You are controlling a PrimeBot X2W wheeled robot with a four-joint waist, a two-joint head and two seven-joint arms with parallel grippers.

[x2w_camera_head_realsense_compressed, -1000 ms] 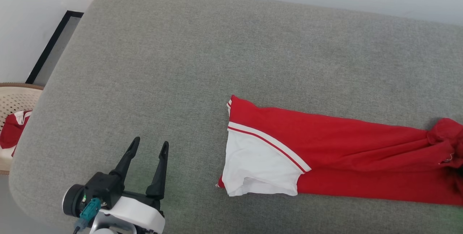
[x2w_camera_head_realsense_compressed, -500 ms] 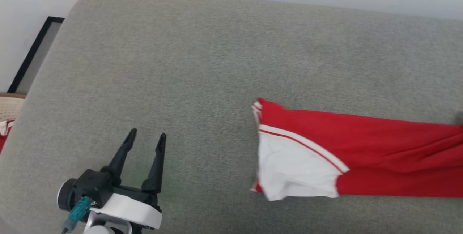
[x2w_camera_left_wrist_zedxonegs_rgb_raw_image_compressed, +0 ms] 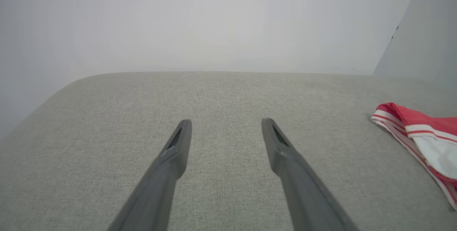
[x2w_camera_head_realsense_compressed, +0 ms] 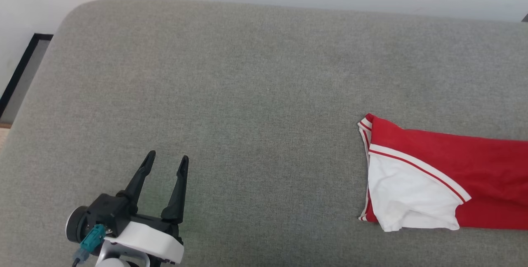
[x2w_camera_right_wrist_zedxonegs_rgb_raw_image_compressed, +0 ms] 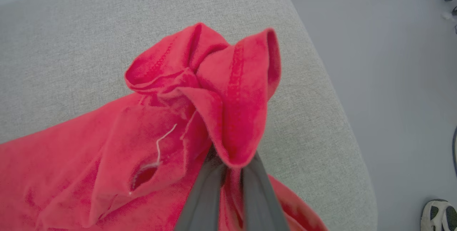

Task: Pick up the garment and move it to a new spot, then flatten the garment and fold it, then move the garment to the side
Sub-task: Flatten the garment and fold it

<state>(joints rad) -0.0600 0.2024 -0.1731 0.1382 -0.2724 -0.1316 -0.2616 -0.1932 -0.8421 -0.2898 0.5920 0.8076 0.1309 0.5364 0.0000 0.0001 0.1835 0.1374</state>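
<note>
view shift: head camera has swung; the couch [x2w_camera_head_realsense_compressed: 247, 93] corner slid toward 9 o'clock, so part of the apparent motion is the camera's.
couch: grey fabric, wide bare stretch from centre out to 9 o'clock.
garment change: the garment [x2w_camera_head_realsense_compressed: 453, 164] sat mid-picture a second ago and is now at 3 o'clock, running off the edge. It shifted more than the couch corner did, so it really travelled along the couch toward 3 o'clock.
garment now: stretched in a long flat band on the couch. White sleeve [x2w_camera_head_realsense_compressed: 408, 192] is the trailing end, pointing to 9 o'clock.
meaning: looks like the move-to-a-new-spot step, under way by dragging. Cloth is pulled long but not spread. Flattening, folding and moving aside not yet done.
right gripper: right gripper [x2w_camera_right_wrist_zedxonegs_rgb_raw_image_compressed: 231, 174] clenched on a bunched red hem end, fabric humped over the fingertips toward 12 o'clock of the wrist view.
right surroundings: couch end and floor [x2w_camera_right_wrist_zedxonegs_rgb_raw_image_compressed: 392, 81] at 3 o'clock, so little couch left that way.
left gripper: left gripper [x2w_camera_head_realsense_compressed: 167, 156] at 7 o'clock in head view, jaws spread wide, nothing in them, fingers pointing to 12 o'clock, low over bare couch, well apart from garment.
shoe: a shoe [x2w_camera_right_wrist_zedxonegs_rgb_raw_image_compressed: 440, 214] on the floor at 4 o'clock in right wrist view.
thread: loose white thread [x2w_camera_right_wrist_zedxonegs_rgb_raw_image_compressed: 162, 141] on the red cloth beside the grip.
</note>
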